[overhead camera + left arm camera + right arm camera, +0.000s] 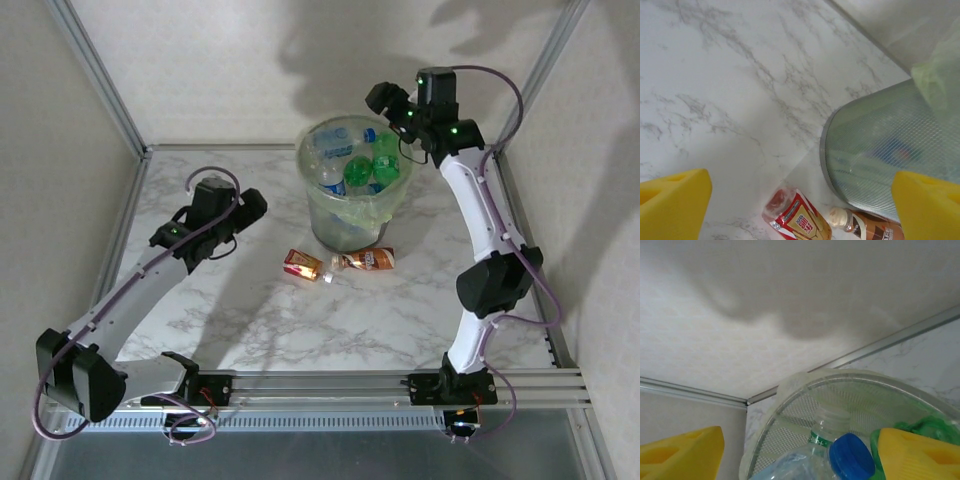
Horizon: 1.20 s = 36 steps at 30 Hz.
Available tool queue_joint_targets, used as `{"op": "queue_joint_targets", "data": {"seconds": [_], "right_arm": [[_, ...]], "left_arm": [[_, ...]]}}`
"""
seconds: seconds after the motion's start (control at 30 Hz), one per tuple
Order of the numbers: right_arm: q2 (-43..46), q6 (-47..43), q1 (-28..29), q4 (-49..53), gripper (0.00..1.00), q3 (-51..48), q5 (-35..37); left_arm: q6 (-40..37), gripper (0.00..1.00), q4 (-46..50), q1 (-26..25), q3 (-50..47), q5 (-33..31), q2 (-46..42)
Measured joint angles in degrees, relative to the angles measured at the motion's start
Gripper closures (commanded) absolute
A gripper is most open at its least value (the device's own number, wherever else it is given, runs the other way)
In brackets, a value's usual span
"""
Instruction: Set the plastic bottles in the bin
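**Bottles pile up in the bin.** A round, translucent pale-green plastic bin (pixel 340 228), lined with a thin bag, stands at upper centre of the overhead frame on a white marble-patterned table (pixel 300 325). It holds a heap of crushed plastic bottles (pixel 355 170), clear ones with blue labels and green ones. 2 more lie on the table just below it in the frame, side by side. A flattened red-labelled bottle (pixel 303 265) is on the left and an orange-brown-labelled bottle (pixel 366 260) on the right.

The right gripper (pixel 385 100) hangs over the bin's upper right rim. In its wrist view, yellow foam pads (pixel 680 452) sit in the 2 lower corners, spread wide and clamping nothing. Between and below them are the bin's rim (pixel 805 385), a clear bottle with a blue cap (pixel 851 456) and an uncapped clear neck with a green ring (pixel 827 424).

The left gripper (pixel 250 207) hovers above the table at centre left of the overhead frame, well apart from the bin and aimed towards it. Its own yellow pads (pixel 672 205) also stand wide apart in the lower corners of its wrist view, with nothing between them. That view has the bin's meshed wall (pixel 875 155) at right and the 2 loose bottles at the bottom edge, the red-labelled one (pixel 796 216) just left of the brown one (pixel 867 229).
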<state>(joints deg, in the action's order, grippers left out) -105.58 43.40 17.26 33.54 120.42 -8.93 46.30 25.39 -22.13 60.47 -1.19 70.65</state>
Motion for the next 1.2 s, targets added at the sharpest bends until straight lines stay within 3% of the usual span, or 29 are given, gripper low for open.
{"op": "queue_joint_targets", "data": {"seconds": [0.03,0.13,0.37,0.63,0.87,1.03,1.2], "right_arm": [[0.3,-0.8,0.3,0.6,0.41,0.9,0.0],[-0.6,-3.5,2.4,2.4,0.52,5.8,-0.7],[-6.5,-9.5,8.8,3.6,0.55,15.5,-4.0],[-11.8,-12.7,9.8,2.1,0.62,9.3,-3.5],[-10.9,-13.1,10.1,2.5,0.56,9.2,-1.1],[-10.3,-13.5,10.3,6.5,0.39,14.0,-1.1],[-3.6,-14.1,10.9,7.4,0.31,11.2,-1.1]], "left_arm": [[0.9,0.13,-0.6,0.0,-1.2,0.6,0.5],[3.7,0.14,-1.4,0.0,-3.7,2.1,2.7],[8.3,0.16,-3.7,0.0,-5.7,4.5,4.2],[12.3,0.16,-4.1,-1.0,-5.8,4.4,4.6],[17.8,0.14,-4.3,-4.7,-6.8,4.7,7.6],[20.1,0.11,-5.4,-6.8,-6.8,5.4,11.0],[21.7,0.11,-5.9,-7.3,-6.7,5.6,12.0]]}}
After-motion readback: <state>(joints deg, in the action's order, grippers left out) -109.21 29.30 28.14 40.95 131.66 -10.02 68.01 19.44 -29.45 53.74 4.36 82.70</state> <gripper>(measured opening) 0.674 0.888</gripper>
